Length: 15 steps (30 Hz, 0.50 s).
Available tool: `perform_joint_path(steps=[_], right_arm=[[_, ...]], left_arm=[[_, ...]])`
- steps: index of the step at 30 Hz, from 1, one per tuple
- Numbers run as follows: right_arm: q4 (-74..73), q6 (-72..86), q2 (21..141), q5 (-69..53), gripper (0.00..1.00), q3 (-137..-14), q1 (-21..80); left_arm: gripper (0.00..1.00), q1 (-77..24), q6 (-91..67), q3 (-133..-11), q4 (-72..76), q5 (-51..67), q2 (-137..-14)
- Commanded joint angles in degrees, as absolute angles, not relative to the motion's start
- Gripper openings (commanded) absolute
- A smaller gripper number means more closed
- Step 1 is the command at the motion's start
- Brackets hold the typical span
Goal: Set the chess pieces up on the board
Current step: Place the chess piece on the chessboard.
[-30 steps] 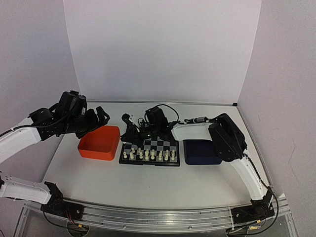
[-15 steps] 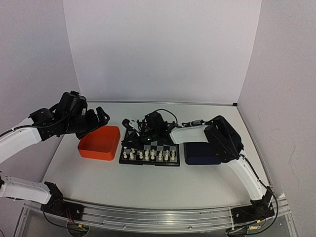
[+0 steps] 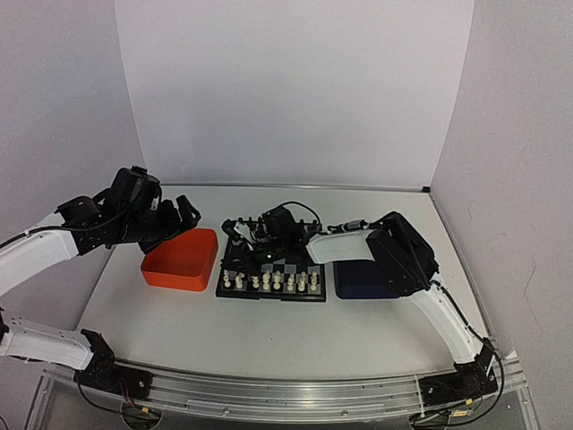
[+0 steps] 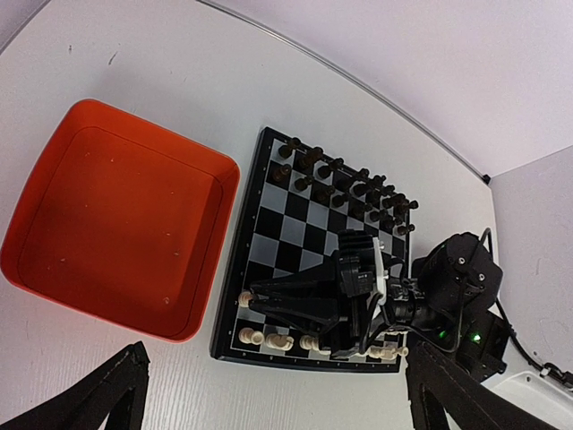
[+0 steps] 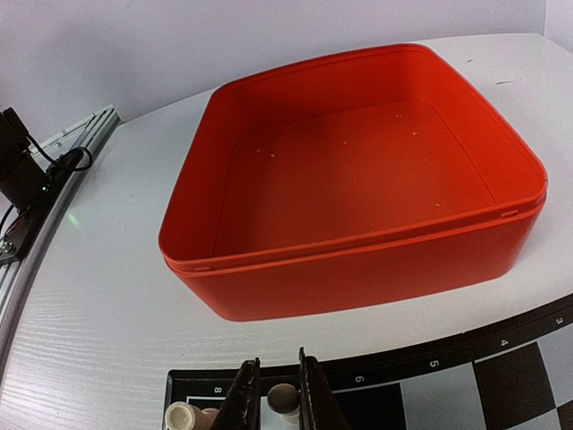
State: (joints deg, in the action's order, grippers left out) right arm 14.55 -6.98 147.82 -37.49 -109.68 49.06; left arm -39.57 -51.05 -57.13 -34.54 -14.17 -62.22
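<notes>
Board: I see the board (image 4: 240, 244) mid-frame in the top view, with the orange tray (image 3: 175, 260) on its left and the blue tray (image 3: 363, 279) on its right.
Cream pieces: the chess pieces (image 3: 269, 282) line the board's lower edge in the top view. The black pieces (image 4: 333, 167) fill the opposite edge.
Piece at the jaws: one cream piece (image 5: 283, 401) stands near the board's left corner, at the bottom centre of the right wrist view.
Right gripper: the right gripper (image 5: 278, 374) has its jaws almost together on either side of that piece. I cannot tell whether they are pinching it or standing just off it.
Handling: I judge these pieces to be very light, hard and slick, and easy to tip or flick.
Where I'd grip: across the upper body, squarely and gently.
Right arm: it bends over the blue tray, and its forearm lies low across the board, pointing left.
Left arm: it is raised at the left of the frame. The left gripper (image 3: 175, 218) is spread wide and holds nothing, above the orange tray's far corner.
</notes>
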Motion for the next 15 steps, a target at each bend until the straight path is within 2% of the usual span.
perform_joint_path(steps=[1,5,9,15], right_arm=[[15.92,-6.7,148.64,-38.04,0.12,-111.63,49.29],[15.76,-7.82,147.29,-37.75,0.09,-110.09,49.27],[15.64,-8.75,145.87,-37.62,0.0,-108.78,49.3],[15.37,-9.85,143.3,-38.08,0.0,-106.81,49.29]], left_arm=[[1.0,-39.38,-51.65,-56.53,-34.05,-14.42,-62.23],[1.0,-39.38,-51.82,-56.44,-34.01,-14.33,-62.29],[1.0,-39.35,-51.79,-56.43,-33.89,-14.19,-62.52],[1.0,-39.38,-51.42,-56.51,-33.51,-13.89,-62.91]])
